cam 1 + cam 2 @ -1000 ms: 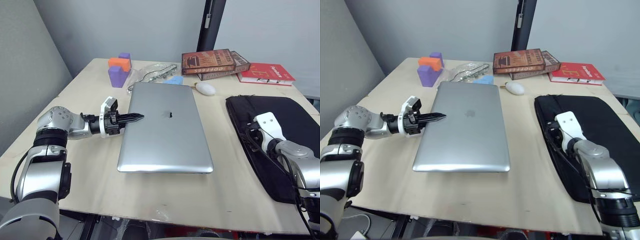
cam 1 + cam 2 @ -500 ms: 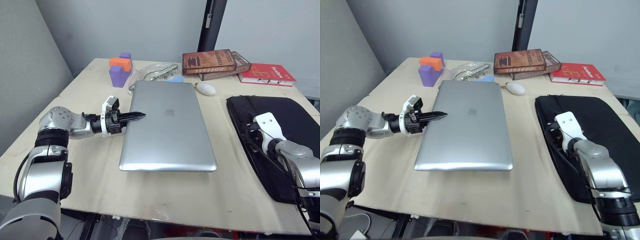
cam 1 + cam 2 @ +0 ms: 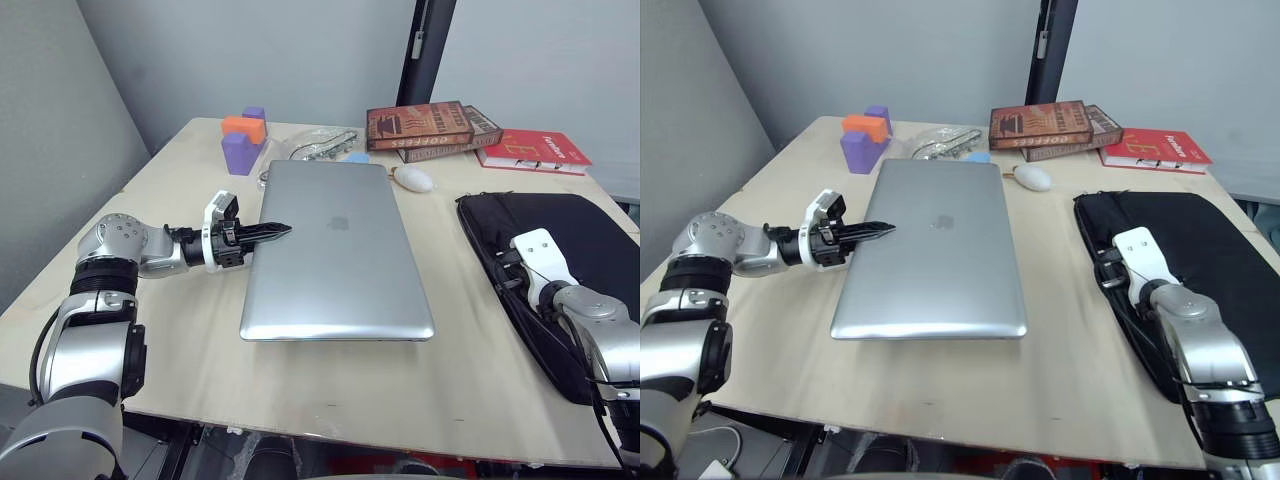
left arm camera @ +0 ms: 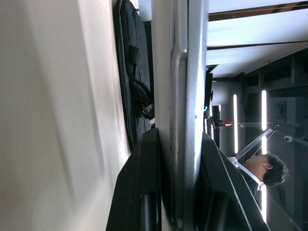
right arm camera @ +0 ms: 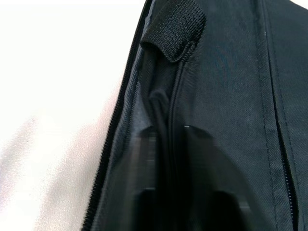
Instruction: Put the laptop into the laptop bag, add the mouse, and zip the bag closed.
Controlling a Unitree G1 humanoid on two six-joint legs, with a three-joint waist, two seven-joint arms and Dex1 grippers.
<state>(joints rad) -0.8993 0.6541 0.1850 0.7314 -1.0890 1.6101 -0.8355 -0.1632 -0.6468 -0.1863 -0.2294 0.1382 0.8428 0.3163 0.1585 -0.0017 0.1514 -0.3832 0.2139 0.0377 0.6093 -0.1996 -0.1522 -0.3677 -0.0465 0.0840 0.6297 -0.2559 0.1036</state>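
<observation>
Both grippers engaged, laptop and bag apart.
Left gripper [image 3: 272, 230] pinches the closed laptop's [image 3: 338, 250] left edge; right gripper [image 5: 169, 144] clamps the laptop bag's [image 3: 590, 240] left edge (mouse [image 3: 413, 179] behind).

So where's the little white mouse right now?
In the head view, the mouse lies on the table at its far side, just past the laptop's far right corner, in front of the stacked books.
</observation>
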